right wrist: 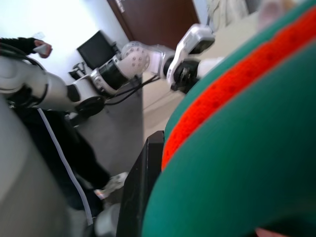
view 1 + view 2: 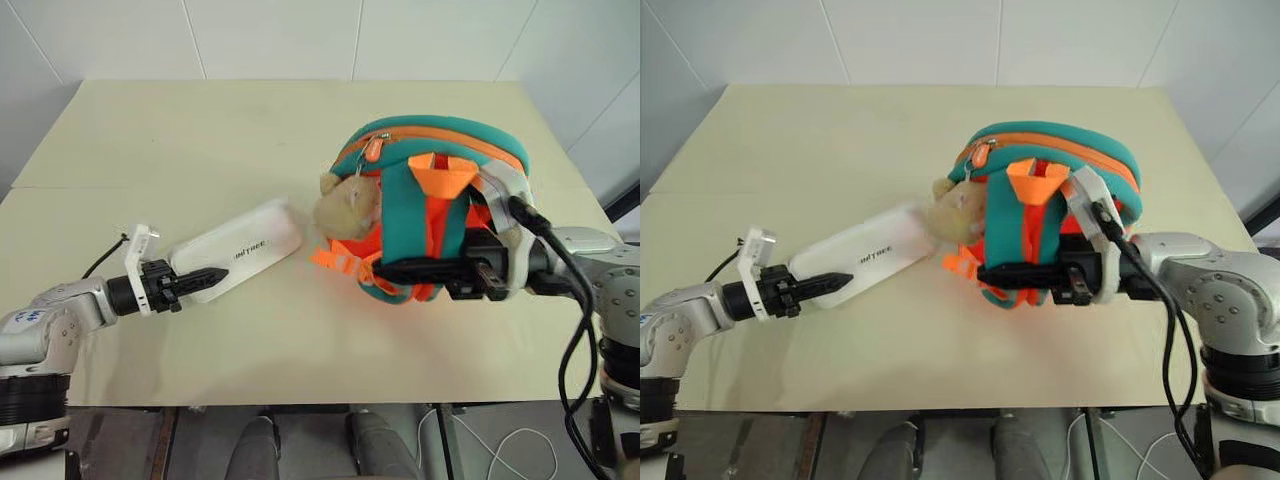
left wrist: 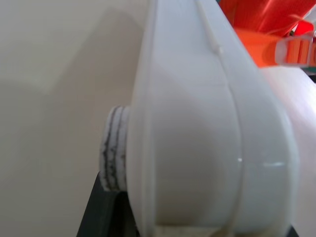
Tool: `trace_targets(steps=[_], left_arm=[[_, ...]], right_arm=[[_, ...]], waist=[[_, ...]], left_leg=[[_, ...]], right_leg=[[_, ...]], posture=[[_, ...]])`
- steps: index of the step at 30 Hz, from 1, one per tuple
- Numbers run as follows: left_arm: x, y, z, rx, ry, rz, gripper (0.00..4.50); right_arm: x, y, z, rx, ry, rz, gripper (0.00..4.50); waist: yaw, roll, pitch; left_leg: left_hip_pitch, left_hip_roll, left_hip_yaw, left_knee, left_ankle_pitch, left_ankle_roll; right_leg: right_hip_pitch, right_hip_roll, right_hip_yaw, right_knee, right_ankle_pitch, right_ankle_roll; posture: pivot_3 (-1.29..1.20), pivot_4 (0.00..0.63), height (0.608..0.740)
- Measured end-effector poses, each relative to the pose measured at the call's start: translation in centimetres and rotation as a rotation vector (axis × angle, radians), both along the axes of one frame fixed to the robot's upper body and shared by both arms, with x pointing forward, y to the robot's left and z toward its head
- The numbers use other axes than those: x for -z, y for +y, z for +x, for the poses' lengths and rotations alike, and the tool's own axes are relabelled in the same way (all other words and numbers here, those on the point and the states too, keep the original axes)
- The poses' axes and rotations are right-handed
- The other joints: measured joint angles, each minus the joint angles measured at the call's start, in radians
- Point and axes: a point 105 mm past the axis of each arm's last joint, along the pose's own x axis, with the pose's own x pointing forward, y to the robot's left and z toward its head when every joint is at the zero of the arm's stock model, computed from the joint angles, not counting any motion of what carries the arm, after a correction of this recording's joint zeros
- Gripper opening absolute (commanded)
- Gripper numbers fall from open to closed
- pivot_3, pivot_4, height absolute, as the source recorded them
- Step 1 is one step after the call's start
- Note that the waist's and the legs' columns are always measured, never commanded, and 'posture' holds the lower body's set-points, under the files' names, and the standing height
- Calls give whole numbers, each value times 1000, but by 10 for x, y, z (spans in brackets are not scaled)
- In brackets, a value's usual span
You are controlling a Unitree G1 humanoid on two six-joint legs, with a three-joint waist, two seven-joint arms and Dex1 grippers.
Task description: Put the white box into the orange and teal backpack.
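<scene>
Nearest to you, at the lower left of the head view, your left pincer (image 2: 205, 277) is clamped on the near end of the white box (image 2: 240, 255). One black finger lies along the box's top face and points toward the middle of the frame. In the left wrist view the box (image 3: 197, 133) sits right up against the camera, with a ribbed grey pad (image 3: 112, 148) pressed to its side, so the grip looks firm. The box runs slantwise from lower left toward the centre of the frame, lettering up. Its far end reaches close to the tan plush animal (image 2: 347, 205) on the backpack; whether that end rests on the desk (image 2: 200, 140) or is lifted a little, you cannot tell from here.

At the lower right of the head view, your right pincer (image 2: 385, 270) reaches in level from the right edge. Its black fingers are drawn together on the lower front of the orange and teal backpack (image 2: 440, 200), among the teal straps and orange webbing. The right wrist view shows teal fabric with an orange band (image 1: 237, 123) pinched right against one dark finger (image 1: 143, 187).

The backpack stands right of centre on the pale desk, straps facing you, with its orange zipper line curving across the teal top. Farther back, the desk runs up to a white tiled wall (image 2: 300, 35) along the top of the frame.
</scene>
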Motion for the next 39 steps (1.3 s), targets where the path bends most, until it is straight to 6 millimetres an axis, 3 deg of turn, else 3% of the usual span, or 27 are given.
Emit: trace_targets(steps=[5,9,13,18,23,29,39], left_arm=[[-12,6,-9,-31,-113,22,1272],[-39,-9,-20,17,-233,-45,1272],[-72,-16,-21,33,-345,-95,1272],[-104,-43,-32,144,-459,-97,1272],[-108,-59,-34,234,-448,-112,1272],[-104,-60,-42,318,-429,-16,1272],[-85,-46,5,297,-499,286,1272]], right_arm=[[16,-29,-3,33,119,-86,11],[9,-47,19,117,71,-88,11],[14,-44,25,108,49,-106,11],[23,-36,29,86,19,-125,11],[22,-36,34,100,0,-117,11],[23,-35,35,104,-2,-116,11],[22,-32,36,107,-15,-108,11]], waist=[[16,0,0],[17,-1,1],[17,-1,1],[17,-1,1],[13,-1,1],[14,-1,1],[16,-1,1]], left_leg=[[0,0,2,0,-2,1],[0,0,2,2,-2,1],[0,0,2,2,-2,1],[-1,0,2,3,-3,0],[-1,1,2,4,-3,0],[-1,1,2,5,-3,0],[0,1,3,4,-3,0]], right_leg=[[0,0,0,-2,-1,0],[0,-1,0,-2,-1,0],[0,1,0,-1,-1,0],[0,1,1,-1,-1,1],[0,2,1,1,-1,1],[0,2,2,1,-1,1],[0,3,2,1,-1,1]], posture=[[0,150,740],[0,150,740],[0,150,740],[0,150,740],[0,150,740],[0,150,740],[0,150,740]])
